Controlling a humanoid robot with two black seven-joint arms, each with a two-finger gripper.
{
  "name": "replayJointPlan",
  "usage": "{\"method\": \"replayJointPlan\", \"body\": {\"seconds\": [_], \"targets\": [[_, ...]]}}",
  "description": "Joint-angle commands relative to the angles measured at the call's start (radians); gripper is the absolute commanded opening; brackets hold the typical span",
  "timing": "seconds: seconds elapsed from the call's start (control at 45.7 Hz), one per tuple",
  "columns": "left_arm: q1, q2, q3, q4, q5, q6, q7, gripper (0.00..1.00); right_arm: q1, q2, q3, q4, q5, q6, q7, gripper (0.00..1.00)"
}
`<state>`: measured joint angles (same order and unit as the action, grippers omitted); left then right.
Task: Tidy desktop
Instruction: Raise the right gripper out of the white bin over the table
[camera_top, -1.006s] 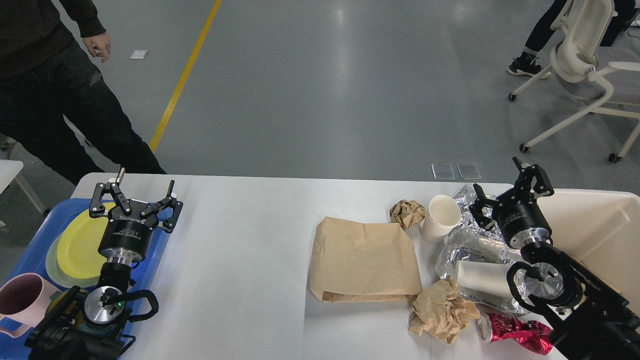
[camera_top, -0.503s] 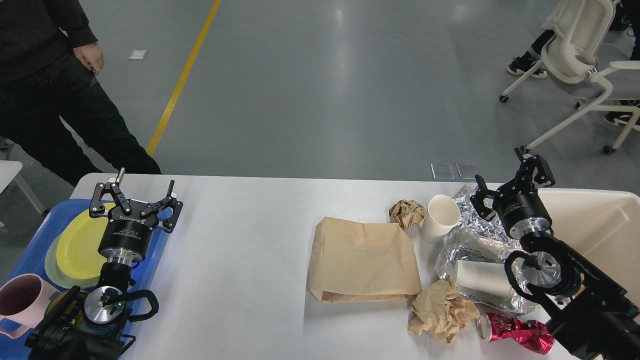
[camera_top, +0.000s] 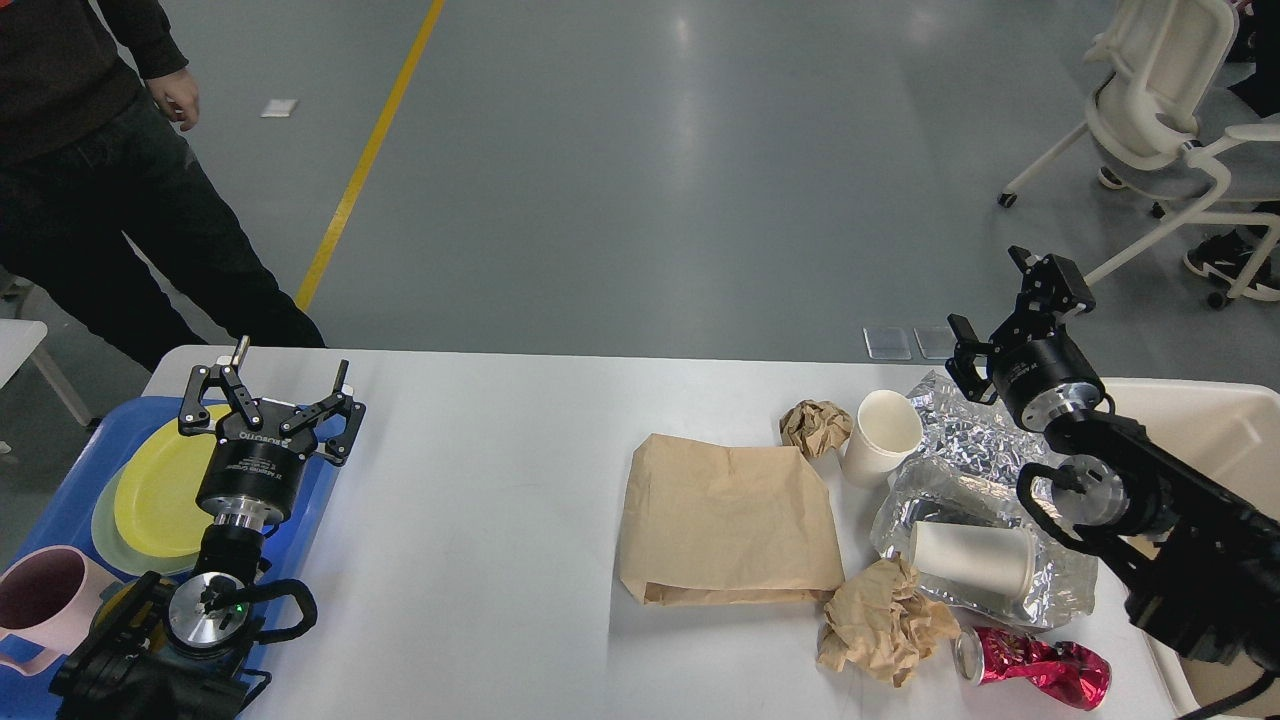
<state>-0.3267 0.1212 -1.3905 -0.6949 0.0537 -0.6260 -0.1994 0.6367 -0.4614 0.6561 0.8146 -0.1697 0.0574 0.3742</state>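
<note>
White desktop (camera_top: 480, 520) fills the lower half of the head view, rounded far-left corner visible. Left gripper (camera_top: 268, 385) hovers over the blue tray (camera_top: 70, 480) at the desktop's left end, fingers spread wide, nothing between them. Tray holds a yellow plate (camera_top: 165, 480) stacked on a pale green plate (camera_top: 103, 535), plus a pink mug (camera_top: 45, 600) at the near-left corner. Right gripper (camera_top: 1010, 305) is raised above the far right edge of the desktop, fingers apart, empty, not touching anything. Trash cluster on the right part of the desktop: flat brown paper bag (camera_top: 725, 520) near center; small crumpled brown paper ball (camera_top: 815, 425) just behind its far-right corner, touching an upright white paper cup (camera_top: 880, 435). Crumpled silver foil (camera_top: 975, 470) to the right of that cup, with a second white paper cup (camera_top: 970, 560) lying on its side on the foil. Larger crumpled brown paper wad (camera_top: 885, 620) at the bag's near-right corner. Crushed red can (camera_top: 1035, 670) beside it, near the front edge. Cream-white bin (camera_top: 1200, 440) at the far right, partly hidden by the right arm. Person in dark clothes (camera_top: 100, 170) stands behind the left end; white chair (camera_top: 1160, 100) top right on the grey floor.
</note>
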Motion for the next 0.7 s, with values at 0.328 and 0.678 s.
{"method": "replayJointPlan", "body": {"seconds": [0.328,0.678], "targets": [[0.000,0.000,-0.001,0.000,0.000,0.000,0.000,0.96,0.748,-0.077,-1.328,-0.009,0.024,0.122,-0.003,1.00],[0.000,0.000,-0.001,0.000,0.000,0.000,0.000,0.96,1.271,0.162,-1.863,0.147,0.055,0.628,-0.014,1.00]]}}
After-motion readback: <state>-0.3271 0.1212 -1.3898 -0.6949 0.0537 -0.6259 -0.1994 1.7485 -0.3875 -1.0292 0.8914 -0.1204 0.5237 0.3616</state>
